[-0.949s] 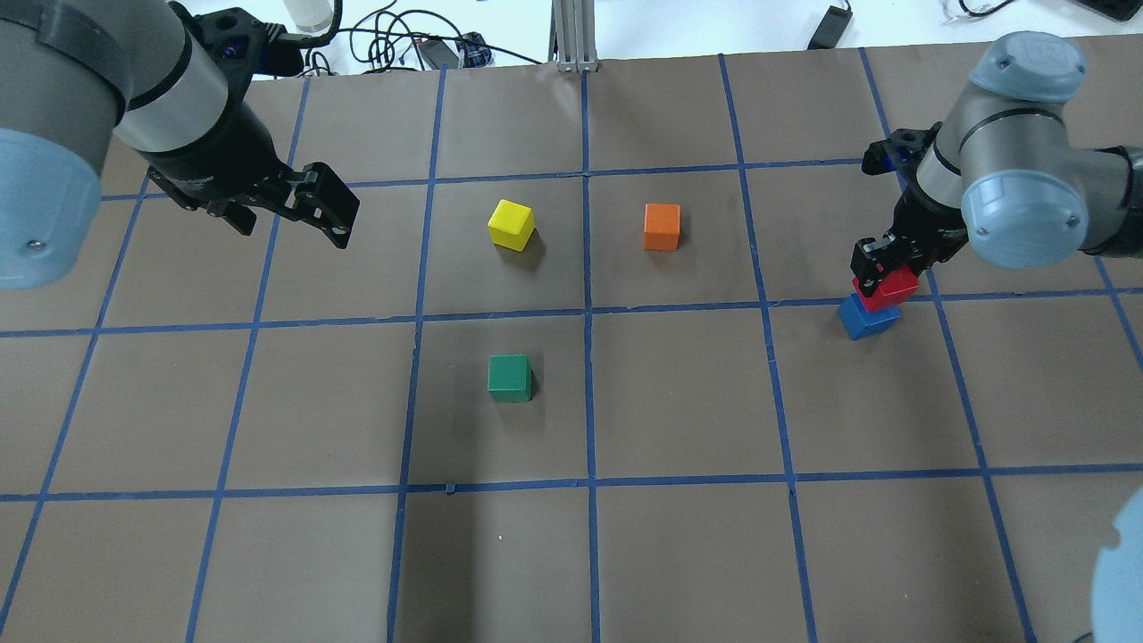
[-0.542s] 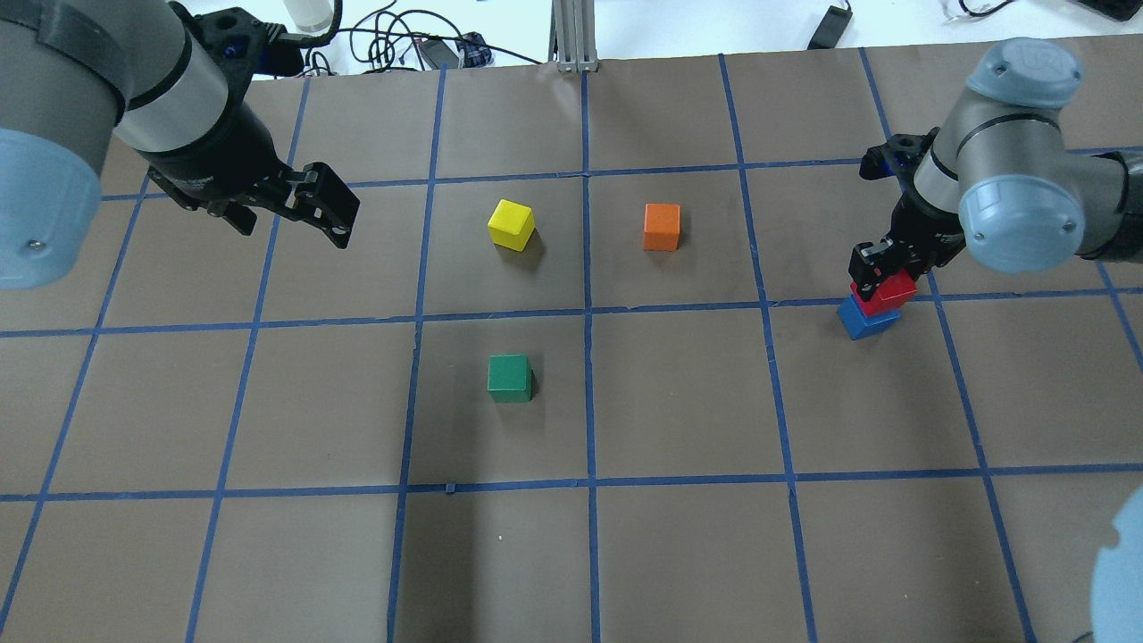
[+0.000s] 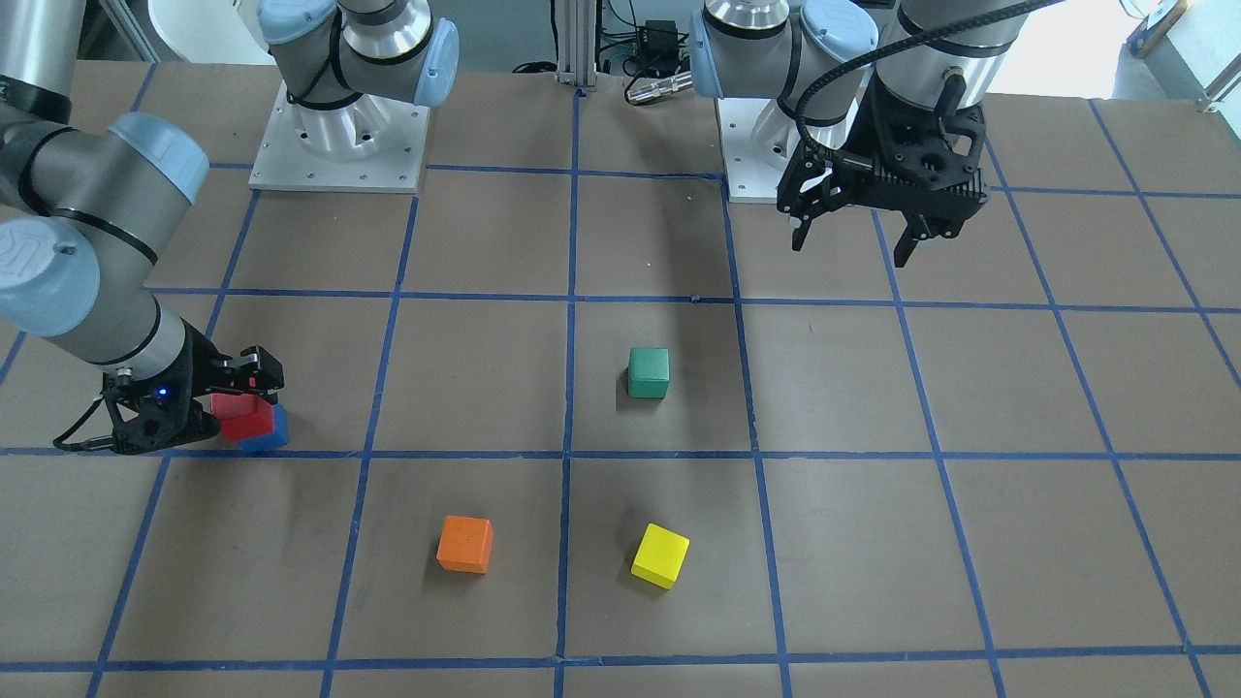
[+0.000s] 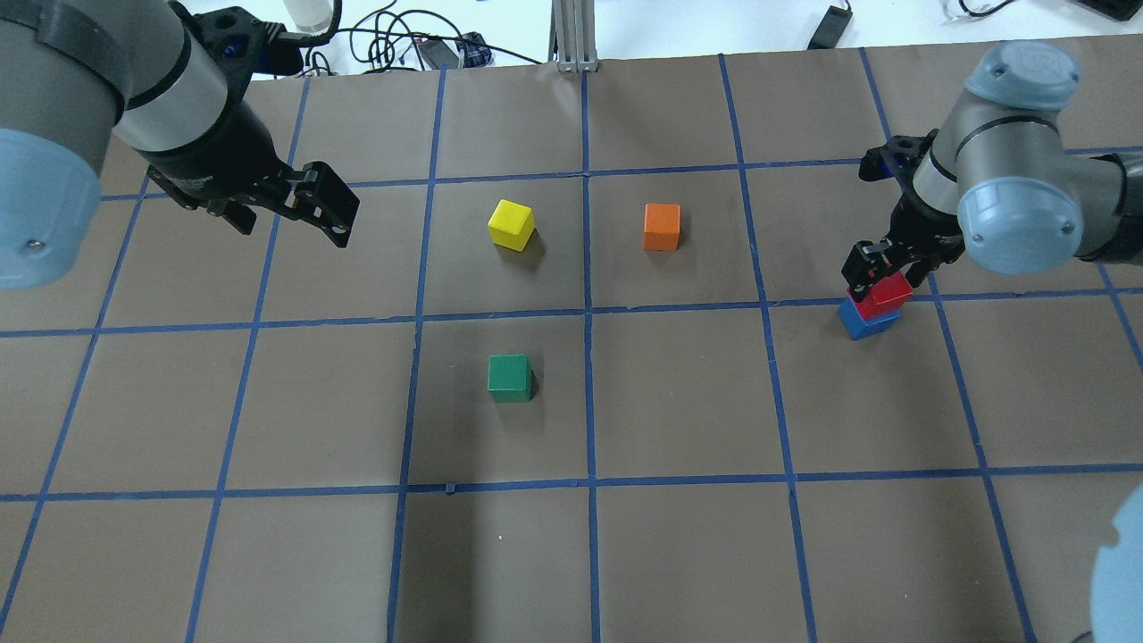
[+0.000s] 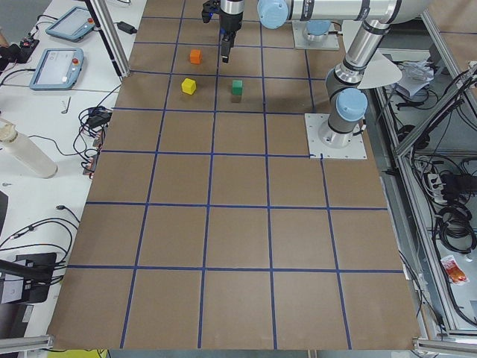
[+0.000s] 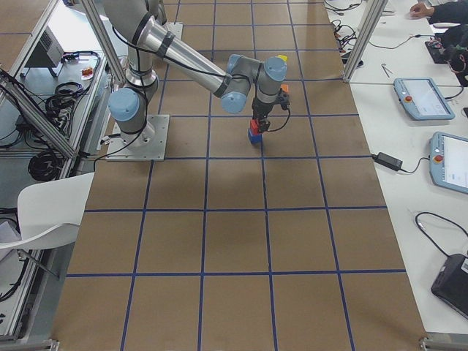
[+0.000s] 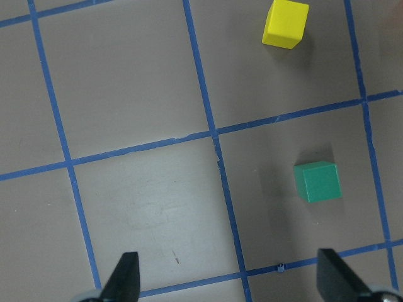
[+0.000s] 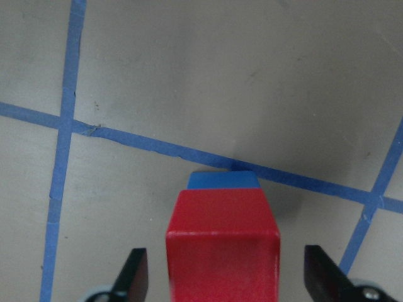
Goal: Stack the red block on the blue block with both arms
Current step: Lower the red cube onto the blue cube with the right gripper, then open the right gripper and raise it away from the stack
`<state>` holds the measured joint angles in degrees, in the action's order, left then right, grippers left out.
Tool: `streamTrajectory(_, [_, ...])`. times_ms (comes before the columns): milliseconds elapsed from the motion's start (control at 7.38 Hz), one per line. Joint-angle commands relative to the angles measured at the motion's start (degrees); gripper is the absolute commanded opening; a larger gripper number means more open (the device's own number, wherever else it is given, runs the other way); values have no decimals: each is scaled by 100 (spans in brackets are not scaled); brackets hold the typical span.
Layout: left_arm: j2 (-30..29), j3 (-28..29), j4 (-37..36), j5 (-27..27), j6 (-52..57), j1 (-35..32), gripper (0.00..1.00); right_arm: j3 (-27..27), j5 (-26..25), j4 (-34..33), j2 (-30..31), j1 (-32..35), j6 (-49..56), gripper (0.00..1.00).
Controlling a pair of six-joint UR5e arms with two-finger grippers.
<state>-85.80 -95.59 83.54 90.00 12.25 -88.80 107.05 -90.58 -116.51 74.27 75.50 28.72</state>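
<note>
The red block (image 4: 884, 292) rests on the blue block (image 4: 864, 320) at the table's right side, slightly offset; the stack also shows in the front view (image 3: 242, 415). My right gripper (image 4: 880, 272) straddles the red block. In the right wrist view the red block (image 8: 223, 245) sits between the two fingertips (image 8: 133, 272) with a gap on each side, so the jaws are open, and the blue block (image 8: 223, 180) peeks out beneath. My left gripper (image 4: 312, 210) hangs open and empty above the table's left side.
A yellow cube (image 4: 511, 224), an orange cube (image 4: 662, 227) and a green cube (image 4: 509, 378) stand apart on the brown taped-grid table (image 4: 679, 536). The left wrist view shows the green cube (image 7: 317, 182) and yellow cube (image 7: 286, 24) below it.
My right arm has lowered slightly over the stack. The red block stays on the blue block. The left arm has not moved.
</note>
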Motion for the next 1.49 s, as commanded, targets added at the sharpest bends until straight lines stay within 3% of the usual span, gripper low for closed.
streamTrajectory(0, [-15,-4,-49,0,-4,3,100,-26,-47,14,8,0,2,100])
streamTrajectory(271, [-15,-4,-49,0,5,3,100,-227,-100,250,296,18,-303,100])
streamTrajectory(678, [-7,5,-49,0,-4,12,100,-1252,-82,2230,912,53,-1049,100])
streamTrajectory(814, [-7,5,-49,-9,-4,12,100,-1517,-100,2577,1079,148,-1331,100])
streamTrajectory(1356, [-7,5,-49,-9,5,12,100,-1634,-100,2765,1336,1244,-2580,100])
